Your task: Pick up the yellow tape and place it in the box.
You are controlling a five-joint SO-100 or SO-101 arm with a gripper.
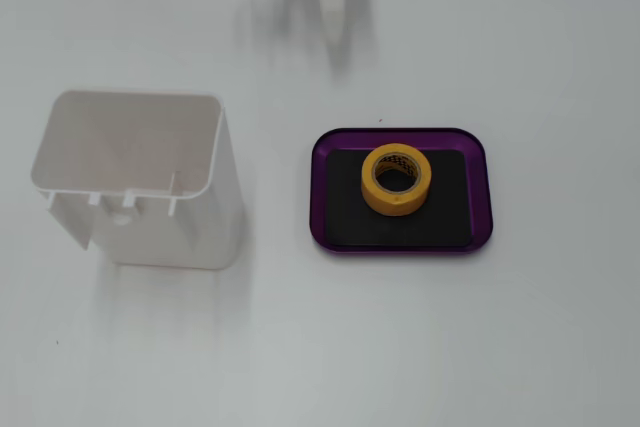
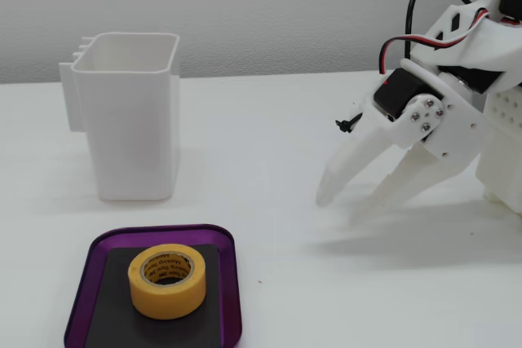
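On the table: a white top (image 1: 480, 347) holds everything, and it looks bare and smooth in both fixed views.

Yellow tape: the small roll (image 1: 396, 179) lies flat inside the purple box, with its hole facing up. In the other fixed view the roll (image 2: 167, 280) shows a brown ring with tiny print inside the hole. The print is too small to read.

Box: the purple box (image 1: 400, 136) is low and flat, with round corners and a black floor. The tape sits near the middle of that floor, a bit toward the far edge as seen from above. From the side the box (image 2: 229, 283) sits at the bottom of the picture, in front of the white tub.

White tub: a tall white tub (image 1: 140, 182) with an open top stands to the left of the box, apart from it. From the side the tub (image 2: 134, 120) stands upright behind the box. I cannot see anything inside it.

Gripper: the white gripper (image 2: 342, 205) points down toward the table at the right, well away from the box and the tape. Its two fingers (image 2: 347, 165) are apart and nothing is between them. From above only one white finger tip (image 1: 335, 7) shows at the top edge.

Wires: red and black wires (image 2: 424, 6) run along the arm.
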